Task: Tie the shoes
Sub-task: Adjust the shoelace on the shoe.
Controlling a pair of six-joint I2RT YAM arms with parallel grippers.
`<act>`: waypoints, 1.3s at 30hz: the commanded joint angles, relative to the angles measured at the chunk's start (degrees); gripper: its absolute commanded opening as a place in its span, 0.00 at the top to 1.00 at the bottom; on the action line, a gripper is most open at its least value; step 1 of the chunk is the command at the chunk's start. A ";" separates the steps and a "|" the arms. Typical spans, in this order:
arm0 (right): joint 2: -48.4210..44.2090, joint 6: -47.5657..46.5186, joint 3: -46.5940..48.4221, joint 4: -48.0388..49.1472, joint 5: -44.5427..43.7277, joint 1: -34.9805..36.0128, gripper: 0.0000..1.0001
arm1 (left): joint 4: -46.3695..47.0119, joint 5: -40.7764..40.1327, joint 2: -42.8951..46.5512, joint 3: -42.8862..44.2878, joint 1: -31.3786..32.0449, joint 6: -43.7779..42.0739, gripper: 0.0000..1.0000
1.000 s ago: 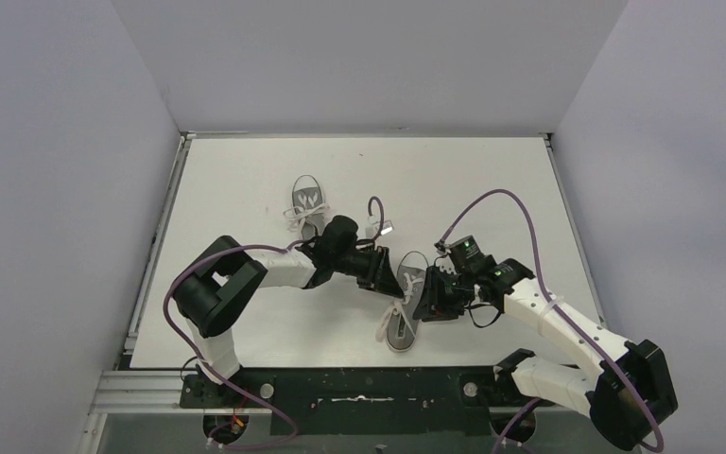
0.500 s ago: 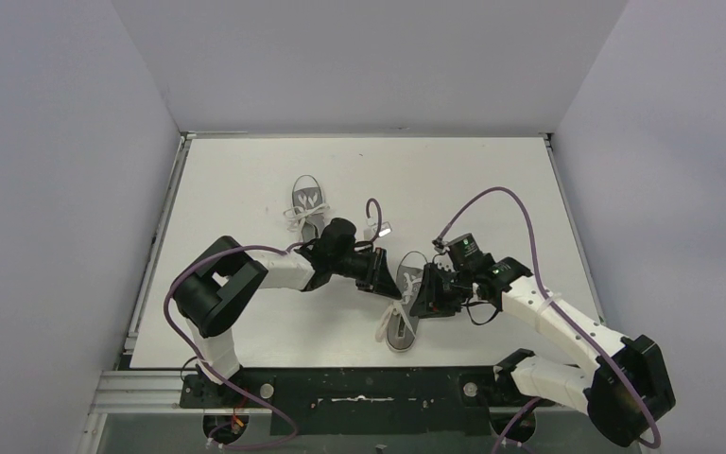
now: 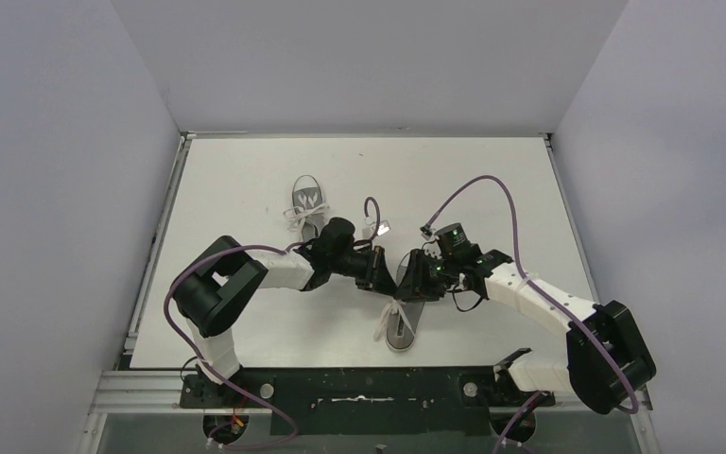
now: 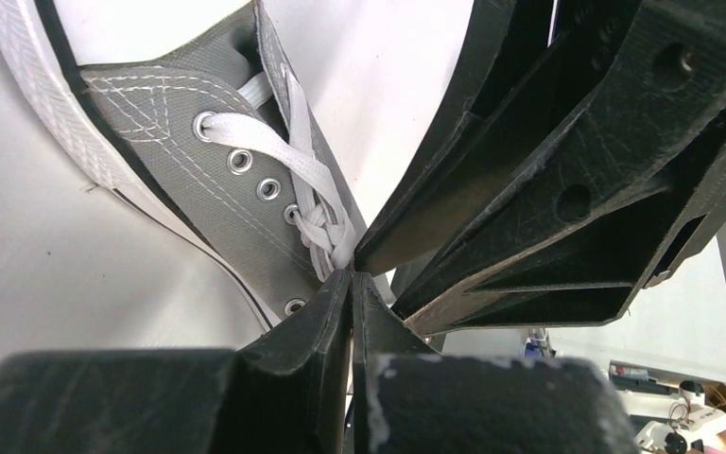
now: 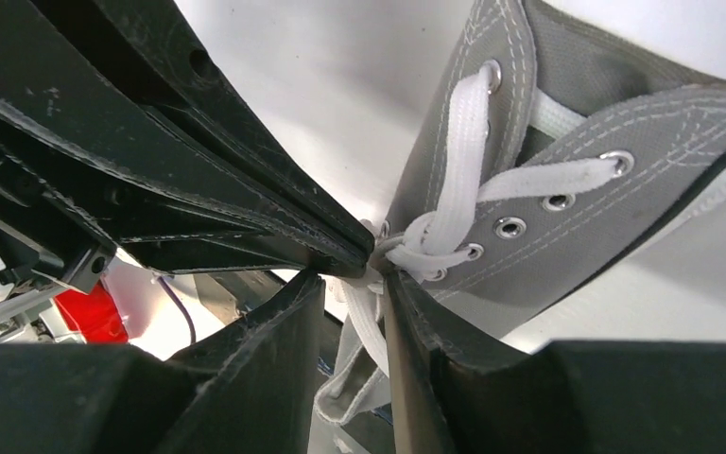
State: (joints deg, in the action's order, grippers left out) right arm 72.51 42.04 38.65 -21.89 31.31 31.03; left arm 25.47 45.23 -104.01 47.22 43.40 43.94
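Observation:
One grey shoe (image 3: 402, 323) lies near the table's middle, toe toward the back, and both grippers meet over its laces. My left gripper (image 3: 384, 274) (image 4: 352, 276) is shut, its tips pinching the white lace at the knot (image 4: 327, 236) above the eyelets. My right gripper (image 3: 412, 277) (image 5: 354, 279) faces it from the other side with its jaws apart. A loose lace strand (image 5: 369, 331) hangs in their gap against the right finger. The second shoe (image 3: 308, 201) lies farther back on the left, laces bunched at its near end, untouched.
White table (image 3: 492, 189) boxed in by grey walls on three sides, with a metal rail (image 3: 151, 274) along its left edge. Purple cables loop above both wrists (image 3: 477, 184). The two arms' bases sit at the near edge.
My left gripper has closed at the lace knot. My right arm has swung left and a little back, bringing its gripper against the left one over the shoe, jaws slightly wider.

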 commanded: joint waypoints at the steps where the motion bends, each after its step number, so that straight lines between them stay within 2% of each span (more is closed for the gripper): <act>1: 0.82 0.62 1.49 6.29 -0.37 -0.45 0.70 | 3.62 2.03 0.60 2.26 0.18 0.53 1.00; 6: 1.14 0.07 1.77 5.67 -0.69 -0.63 0.87 | 3.63 2.34 0.88 2.14 0.16 0.74 1.00; 8: 1.24 -0.15 1.65 5.02 -0.80 -0.53 0.90 | 3.70 2.15 1.28 2.08 0.11 0.87 1.00; 10: 0.81 -0.34 0.95 4.52 -0.90 -0.32 0.89 | 3.62 1.98 1.60 2.06 0.03 1.08 1.00; 13: -0.24 -0.72 -0.29 3.80 -1.31 -0.01 0.77 | 4.22 1.94 1.35 2.32 0.02 1.80 1.00; 17: 0.12 -0.55 -1.08 4.31 -1.71 0.07 0.76 | 5.63 1.68 1.09 2.45 0.22 3.16 1.00; 19: 0.44 -0.91 -0.81 4.08 -2.59 0.60 0.78 | 6.68 1.61 1.01 2.43 0.32 3.95 1.00; 23: 1.34 -1.77 -0.78 3.24 -4.04 1.37 0.90 | 6.87 0.65 1.54 2.52 0.27 4.47 1.00; 27: 1.65 -2.20 -1.46 2.18 -5.93 3.26 0.96 | 7.37 -1.04 1.72 2.82 0.28 5.08 1.00; 32: -1.64 -0.88 -4.48 0.75 -8.13 4.21 1.00 | 7.30 -2.37 1.25 4.35 0.28 4.71 1.00; 39: -5.93 -0.34 -4.77 -2.44 -8.36 2.78 1.00 | 6.61 -1.70 0.13 6.25 1.32 4.09 1.00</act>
State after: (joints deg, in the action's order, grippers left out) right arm 69.06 41.63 33.67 -22.57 24.86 34.48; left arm 28.58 42.70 -104.12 50.30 43.92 48.64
